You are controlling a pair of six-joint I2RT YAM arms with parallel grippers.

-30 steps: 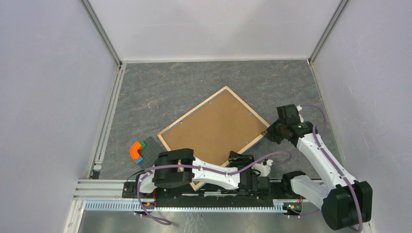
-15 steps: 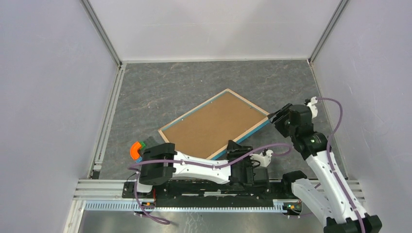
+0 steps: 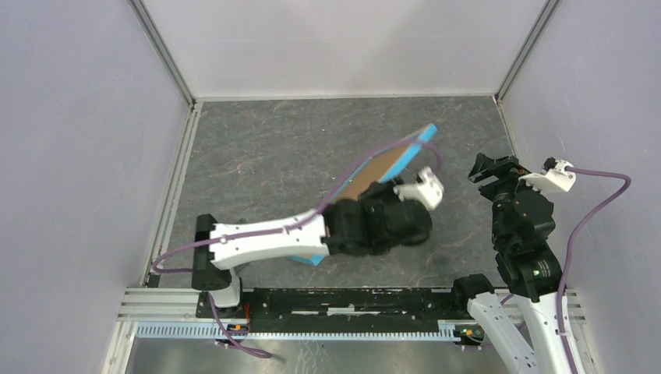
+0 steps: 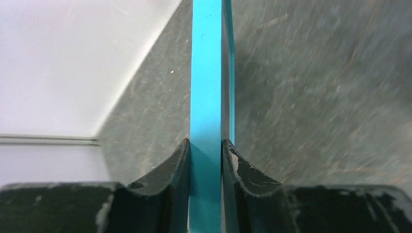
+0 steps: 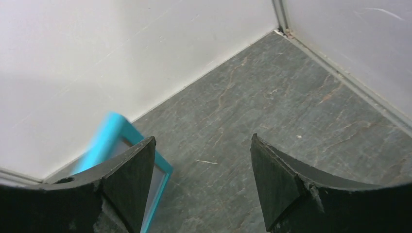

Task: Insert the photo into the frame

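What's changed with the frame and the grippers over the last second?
The left gripper closed on the frame and swung it up off the table, tilted. The right gripper opened and drew back from the frame. The brown backing board stays in the frame.

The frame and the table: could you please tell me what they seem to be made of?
Frame: even matte bright-blue coat, so likely painted wood or plastic; its brown backing looks like cardboard. Table: dark grey with pale veins, stone-look, possibly a printed mat.
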